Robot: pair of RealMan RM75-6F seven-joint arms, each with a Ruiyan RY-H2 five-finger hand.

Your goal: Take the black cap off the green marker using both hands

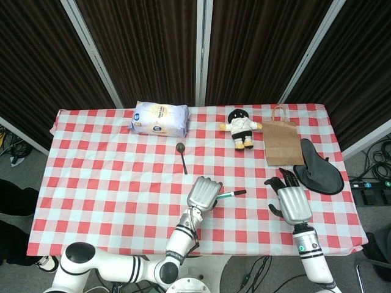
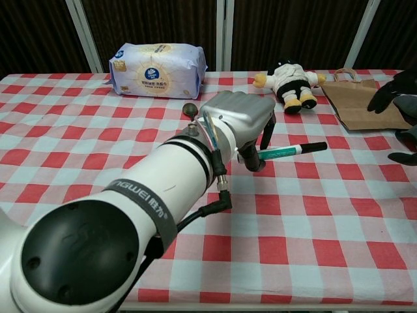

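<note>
Left hand (image 2: 242,124) pinches a green marker (image 2: 284,152), its black cap (image 2: 316,147) pointing to 3 o'clock; right hand (image 1: 291,199) is spread.

The left hand (image 2: 244,124) covers the butt end of the marker (image 2: 285,152), and its arm hides most of the spoon (image 2: 190,109). At 3 o'clock in the chest view, the right hand (image 2: 389,91) is cut by the edge, its fingers mostly in view.
</note>
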